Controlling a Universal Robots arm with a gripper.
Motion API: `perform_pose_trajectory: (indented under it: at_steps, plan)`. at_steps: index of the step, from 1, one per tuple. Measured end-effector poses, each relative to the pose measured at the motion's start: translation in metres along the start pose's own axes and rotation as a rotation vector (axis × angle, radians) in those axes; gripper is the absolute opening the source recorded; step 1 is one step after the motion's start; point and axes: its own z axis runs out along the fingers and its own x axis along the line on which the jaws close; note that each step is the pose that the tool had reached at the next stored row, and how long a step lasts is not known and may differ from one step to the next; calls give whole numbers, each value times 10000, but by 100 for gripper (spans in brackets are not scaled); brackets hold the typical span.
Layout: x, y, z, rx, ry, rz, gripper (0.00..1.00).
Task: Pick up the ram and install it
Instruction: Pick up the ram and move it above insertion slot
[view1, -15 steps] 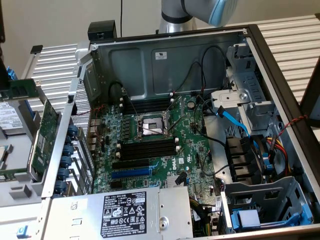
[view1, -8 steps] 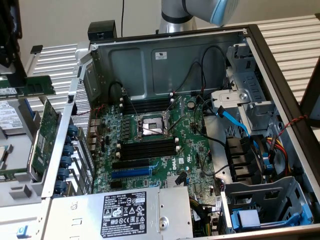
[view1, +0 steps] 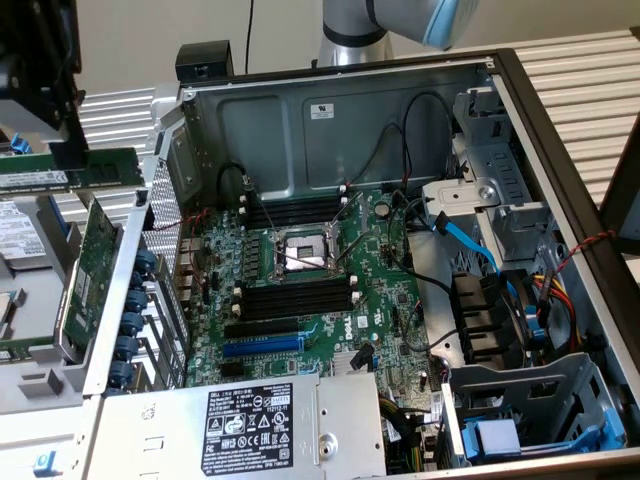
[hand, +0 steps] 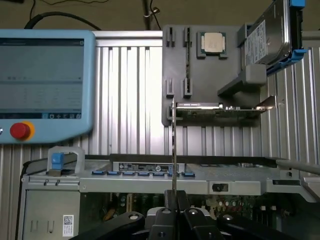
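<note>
Pick-up step judged done; install not yet done. The ram (view1: 70, 172) is held by the pincer (view1: 66, 150), clamped narrow on it, lifted above the surface (view1: 575, 75) toward the edge at the exterior view's left, outside the open case (view1: 330, 110). In the wrist view it is seen edge-on, upright between the fingers (hand: 167, 202). Memory slots (view1: 295, 297) beside the CPU socket (view1: 300, 252) appear empty. Lengthwise alignment over a slot would be called for.
</note>
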Motion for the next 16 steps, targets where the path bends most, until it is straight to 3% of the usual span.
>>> perform_pose_trajectory:
  at_steps: [5,12,16]
  plan:
    - [-5,-227,-18,4,150,12,12]
    - [-12,-499,-39,10,170,15,12]
    - [-14,-621,-49,69,173,13,12]
